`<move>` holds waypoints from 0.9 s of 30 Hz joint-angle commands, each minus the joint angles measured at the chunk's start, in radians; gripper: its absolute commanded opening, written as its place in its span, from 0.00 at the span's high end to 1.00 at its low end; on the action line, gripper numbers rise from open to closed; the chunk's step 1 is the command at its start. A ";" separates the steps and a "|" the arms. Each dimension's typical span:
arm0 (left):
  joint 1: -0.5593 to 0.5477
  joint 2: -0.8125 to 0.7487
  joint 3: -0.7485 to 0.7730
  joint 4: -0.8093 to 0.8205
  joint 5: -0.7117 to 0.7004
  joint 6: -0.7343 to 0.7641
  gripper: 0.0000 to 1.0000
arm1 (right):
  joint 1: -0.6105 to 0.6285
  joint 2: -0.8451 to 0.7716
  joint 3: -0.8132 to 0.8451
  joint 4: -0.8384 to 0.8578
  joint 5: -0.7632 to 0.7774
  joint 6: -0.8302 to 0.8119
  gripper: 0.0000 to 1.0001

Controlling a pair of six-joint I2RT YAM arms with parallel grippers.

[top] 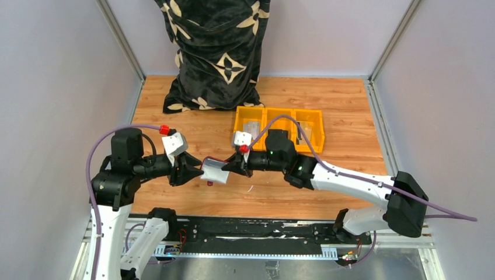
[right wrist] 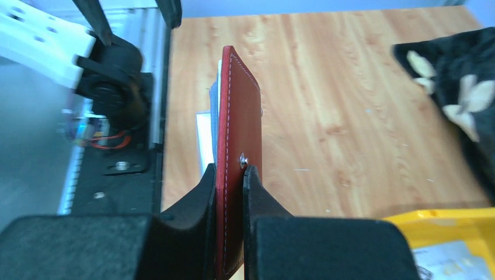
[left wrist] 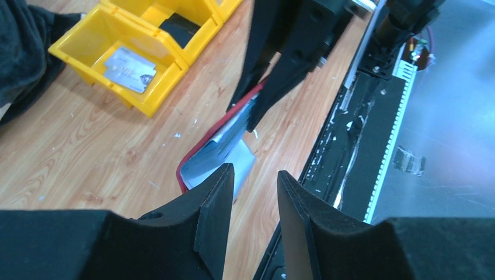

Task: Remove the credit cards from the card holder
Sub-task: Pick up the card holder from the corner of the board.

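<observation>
My right gripper point(right wrist: 233, 172) is shut on the dark red card holder point(right wrist: 239, 134) and holds it on edge above the table; it also shows in the top view point(top: 215, 171). Pale grey sleeves or cards point(left wrist: 219, 153) stick out of its open end toward my left gripper. My left gripper point(left wrist: 254, 178) is open and empty, its fingertips just short of the holder point(left wrist: 201, 157); in the top view it point(top: 198, 170) sits right at the holder's left end. A pale credit card point(left wrist: 129, 69) lies in the yellow bin's left compartment.
The yellow three-compartment bin point(top: 279, 111) stands behind the right gripper, with items in its compartments. A black patterned cloth point(top: 219, 52) hangs at the back. The black rail point(top: 251, 236) runs along the near table edge.
</observation>
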 commanded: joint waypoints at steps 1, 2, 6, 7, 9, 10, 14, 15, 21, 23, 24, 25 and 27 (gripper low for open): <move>-0.042 -0.015 0.059 -0.041 0.020 -0.018 0.58 | -0.074 0.002 0.147 -0.178 -0.400 0.204 1.00; -0.052 -0.014 0.067 -0.051 0.016 -0.019 0.58 | -0.080 0.019 0.178 -0.206 -0.434 0.228 1.00; -0.079 -0.024 0.058 -0.061 0.020 -0.052 0.57 | -0.084 0.056 0.274 -0.276 -0.545 0.275 1.00; -0.081 -0.028 0.053 -0.060 0.024 -0.055 0.56 | -0.084 0.061 0.291 -0.281 -0.555 0.290 1.00; -0.083 -0.036 0.047 -0.062 0.026 -0.061 0.56 | -0.083 0.066 0.320 -0.290 -0.592 0.311 1.00; -0.083 -0.038 0.048 -0.062 0.031 -0.067 0.56 | -0.081 0.067 0.333 -0.294 -0.602 0.315 1.00; -0.083 -0.032 0.056 -0.063 0.083 -0.110 0.56 | -0.064 0.074 0.384 -0.343 -0.598 0.290 1.00; -0.082 -0.028 0.058 -0.064 0.098 -0.120 0.56 | -0.058 0.079 0.400 -0.360 -0.594 0.281 1.00; -0.083 -0.032 0.028 -0.065 0.106 -0.133 0.57 | -0.011 0.100 0.466 -0.435 -0.553 0.237 1.00; -0.083 -0.028 0.023 -0.064 0.107 -0.141 0.58 | 0.011 0.113 0.497 -0.480 -0.531 0.200 1.00; -0.083 -0.025 0.021 -0.064 0.108 -0.143 0.59 | 0.018 0.118 0.512 -0.496 -0.520 0.191 1.00; -0.083 -0.025 0.018 -0.064 0.108 -0.143 0.61 | 0.023 0.121 0.519 -0.499 -0.512 0.189 1.00; -0.083 -0.039 0.003 -0.063 0.088 -0.128 0.65 | 0.042 0.115 0.533 -0.483 -0.476 0.183 1.00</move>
